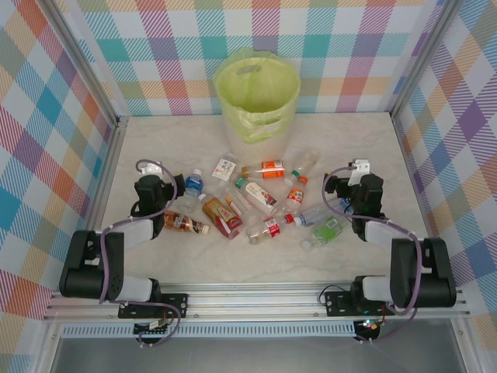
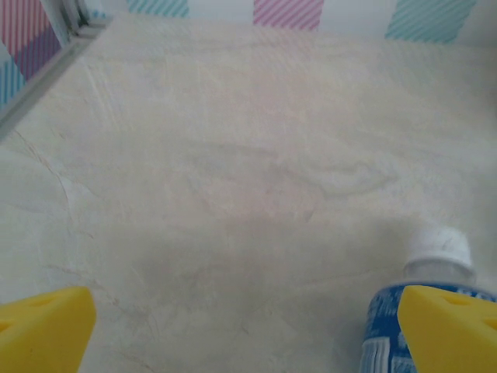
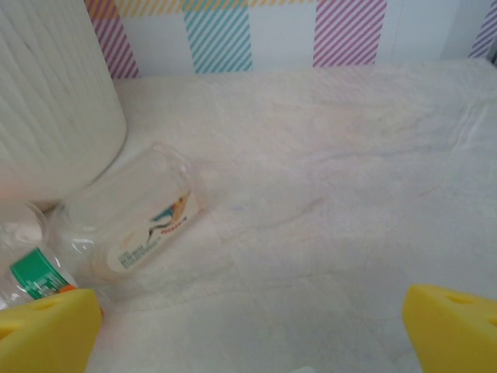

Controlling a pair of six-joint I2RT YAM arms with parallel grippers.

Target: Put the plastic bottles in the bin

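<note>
Nearer than the bin and to its left, our left gripper [image 2: 248,334] holds its yellow pads wide apart and empty, a blue-labelled bottle [image 2: 382,330] just beside one. The plastic bottles [image 1: 252,203], clear and slim, lie scattered in front of the bin [image 1: 273,134], a round cream bucket with a glossy green liner. Our right gripper [image 3: 250,330] gapes wide too, with bare marbled table [image 3: 326,155] right of the bin.

2 arms, both folded low with elbows back by their bases and forearms reaching forward. The left arm [image 1: 116,241] angles inward, and the left gripper [image 1: 158,177] has its jaws spread wide, yellow fingertips [image 2: 46,330] sitting at the lower corners of its wrist view, gripping nothing. The right arm [image 1: 404,252] mirrors it, with the right gripper [image 1: 359,177] just as wide and its yellow fingertips [image 3: 454,326] low at the corners, nothing held.
</note>
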